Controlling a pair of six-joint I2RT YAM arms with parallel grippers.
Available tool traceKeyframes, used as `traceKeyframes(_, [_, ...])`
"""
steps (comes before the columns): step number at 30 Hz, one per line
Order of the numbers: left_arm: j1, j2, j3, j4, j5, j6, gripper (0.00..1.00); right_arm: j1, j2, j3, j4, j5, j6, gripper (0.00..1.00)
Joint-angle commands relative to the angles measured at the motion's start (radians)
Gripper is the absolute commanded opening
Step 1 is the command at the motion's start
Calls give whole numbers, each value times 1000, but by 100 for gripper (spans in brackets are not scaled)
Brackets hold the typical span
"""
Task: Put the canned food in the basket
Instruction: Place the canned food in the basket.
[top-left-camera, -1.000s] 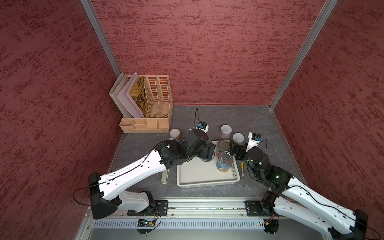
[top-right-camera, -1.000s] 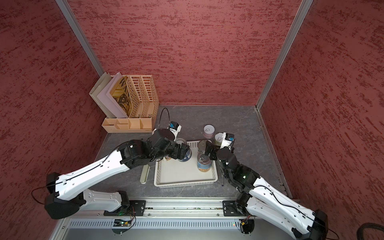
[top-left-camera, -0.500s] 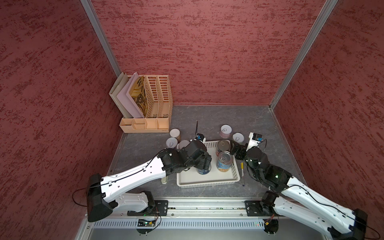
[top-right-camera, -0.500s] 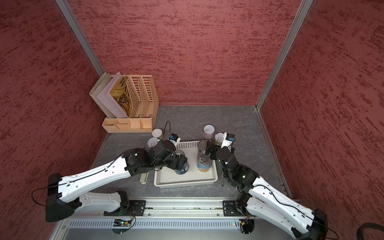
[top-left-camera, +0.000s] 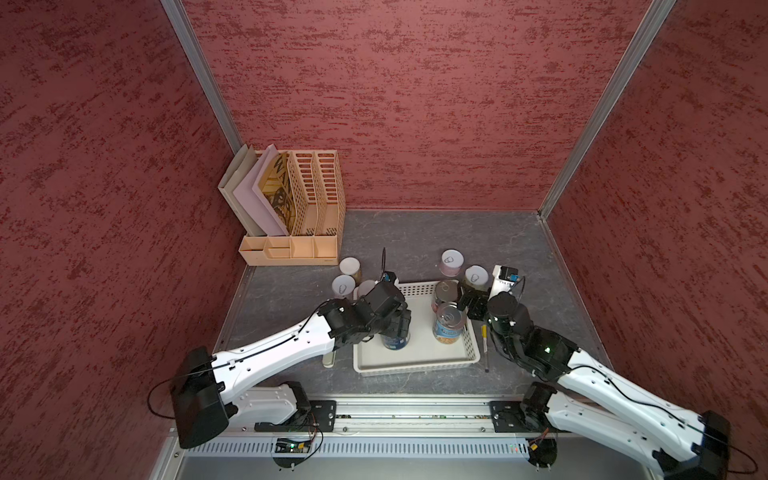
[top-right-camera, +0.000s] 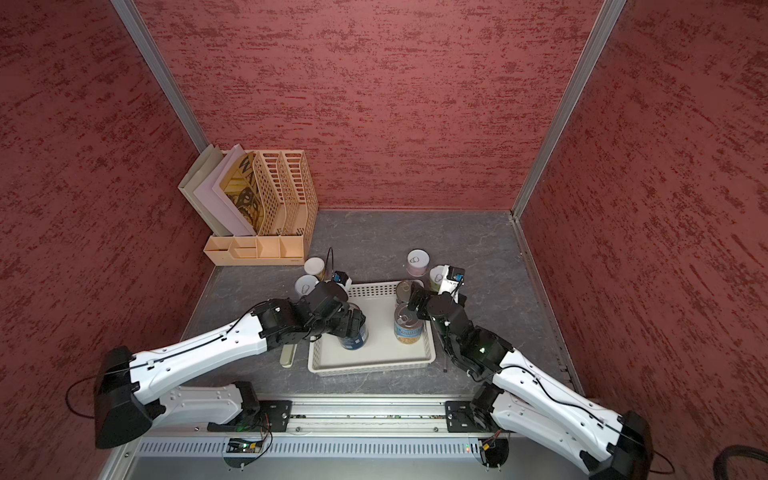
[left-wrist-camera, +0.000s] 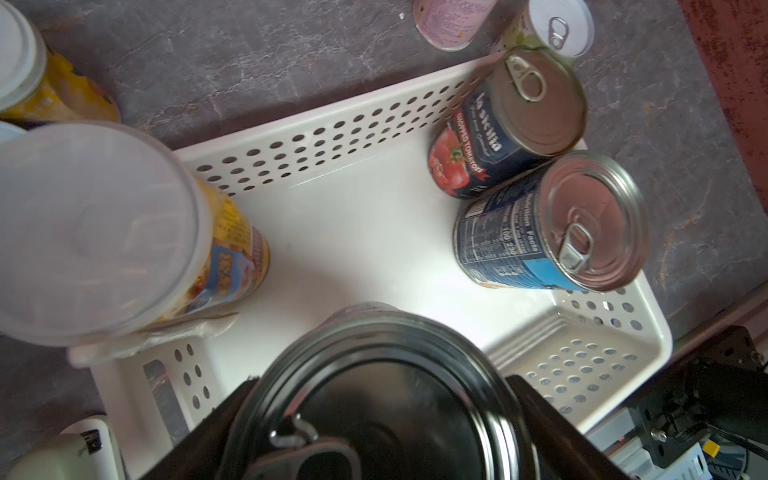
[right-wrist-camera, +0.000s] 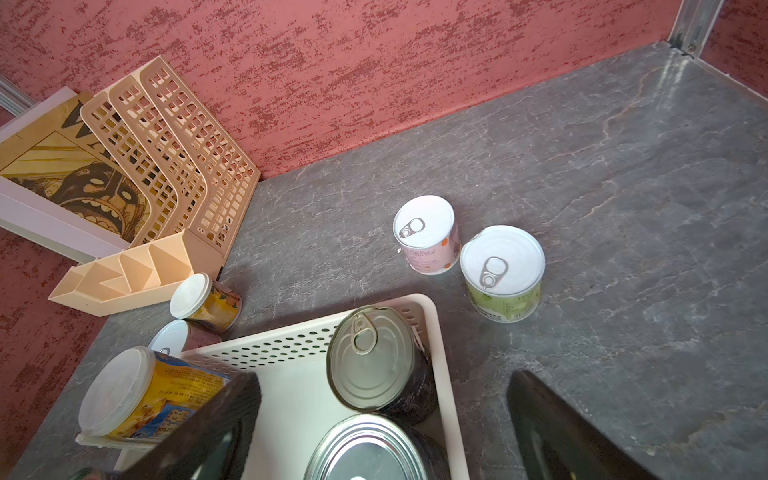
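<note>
The white basket (top-left-camera: 415, 367) sits at the table's front. My left gripper (top-left-camera: 394, 323) is shut on a blue-labelled can (top-left-camera: 395, 340), low inside the basket's left half; in the left wrist view the dark fingers (left-wrist-camera: 548, 415) flank its metal top (left-wrist-camera: 382, 399). A dark tomato can (top-left-camera: 445, 290) and another blue-labelled can (top-left-camera: 449, 326) stand by the basket's right wall. My right gripper (top-left-camera: 470, 302) hovers open over that wall. A slim yellow-labelled can (right-wrist-camera: 137, 390) stands at the basket's far left corner. Several small white-topped cans (top-left-camera: 452, 259) stand on the table behind the basket.
A beige slotted file holder (top-left-camera: 299, 203) with papers fills the back left corner. A yellow-capped pen (top-left-camera: 484, 345) lies right of the basket, and an olive case (top-left-camera: 328, 360) peeks out under my left arm. Red walls close in on three sides.
My left arm has lowered the blue-labelled can into the basket. The right arm has stayed still.
</note>
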Motion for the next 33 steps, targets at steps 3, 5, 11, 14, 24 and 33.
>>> traceKeyframes(3, [54, -40, -34, 126, 2, -16, 30, -8, 13, 12, 19, -18, -13, 98])
traceKeyframes(5, [75, -40, -58, 130, 4, -16, 30, -7, 17, 13, 19, -20, -12, 98])
traceKeyframes(11, [138, -27, -96, 130, 9, -12, 28, -7, 21, 15, 20, -28, -12, 98])
traceKeyframes(14, [147, -23, -106, 130, -6, -11, 28, -7, 21, 15, 20, -29, -12, 98])
traceKeyframes(24, [147, 37, -95, 83, -135, -49, 29, -7, 23, 16, 19, -36, -12, 99])
traceKeyframes(33, [139, 67, -102, 47, -215, -118, 44, -7, 21, 18, 14, -41, -9, 98])
